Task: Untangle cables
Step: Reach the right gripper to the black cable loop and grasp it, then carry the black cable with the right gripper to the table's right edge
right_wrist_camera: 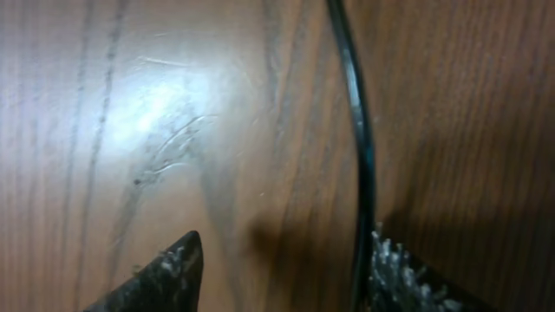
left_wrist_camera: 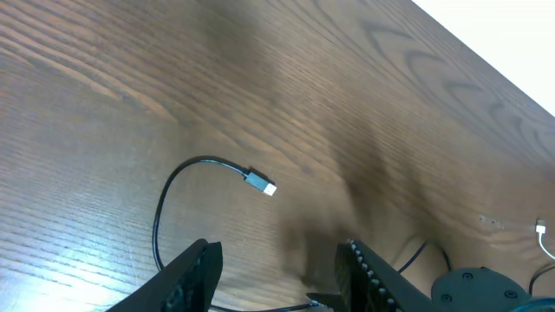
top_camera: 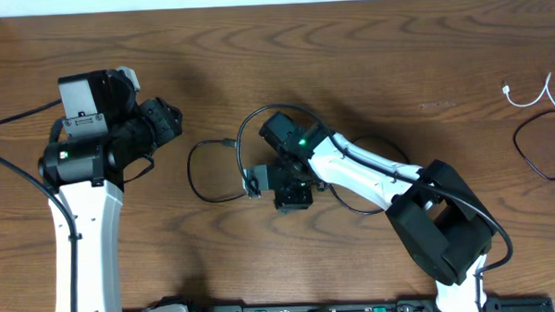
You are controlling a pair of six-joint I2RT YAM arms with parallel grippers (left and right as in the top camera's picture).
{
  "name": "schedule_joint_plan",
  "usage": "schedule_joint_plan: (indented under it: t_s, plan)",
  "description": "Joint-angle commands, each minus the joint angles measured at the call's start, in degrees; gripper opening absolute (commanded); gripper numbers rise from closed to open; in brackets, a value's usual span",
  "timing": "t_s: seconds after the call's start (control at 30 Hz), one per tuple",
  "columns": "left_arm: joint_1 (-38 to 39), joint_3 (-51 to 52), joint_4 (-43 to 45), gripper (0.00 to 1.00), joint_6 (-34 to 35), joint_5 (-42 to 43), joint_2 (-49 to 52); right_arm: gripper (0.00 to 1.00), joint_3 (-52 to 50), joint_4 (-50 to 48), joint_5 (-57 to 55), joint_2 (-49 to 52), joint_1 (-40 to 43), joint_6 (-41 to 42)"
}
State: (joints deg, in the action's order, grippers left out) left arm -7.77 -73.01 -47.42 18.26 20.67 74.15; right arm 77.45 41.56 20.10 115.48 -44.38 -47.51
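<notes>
— Between the fingers of the right gripper [right_wrist_camera: 286,243], what is that dark line?

— A black cable [right_wrist_camera: 357,130], running straight ahead from the tool across the wooden table [top_camera: 394,59]. It lies close against the inner face of one finger [right_wrist_camera: 399,273], with bare wood between it and the other. The jaws stand apart, not clamped on it.

— And the left gripper [left_wrist_camera: 279,250]?

— Jaws apart too, with nothing between them. Ahead of its fingers, the same cable curves out in an arc and ends in a small plug [left_wrist_camera: 260,183] lying flat on the wood.

— Seen from above, where does that cable sit?

— It loops on the table between the two tools, its plug end toward the left one, the rest passing under the right gripper and looping on beneath the right arm.

— Are there other cords?

— A white cable [top_camera: 535,99] and a second black cable [top_camera: 529,156] lie near each other, well apart from both grippers, out beyond the right arm [top_camera: 371,171]. Whether those two touch cannot be told.
</notes>
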Motion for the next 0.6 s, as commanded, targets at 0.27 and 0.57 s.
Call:
schedule_joint_plan:
  t_s: [0.27,0.57]
  plan:
    - [-0.3,-1.2,-0.1,0.47,0.5,0.3,-0.3,0.01,0.1,-9.3,-12.8,-0.5,-0.1,15.9]
    - [-0.3,-1.2,-0.1,0.47,0.5,0.3,-0.3,0.01,11.0,-9.2,-43.2,-9.6,3.9,38.6]
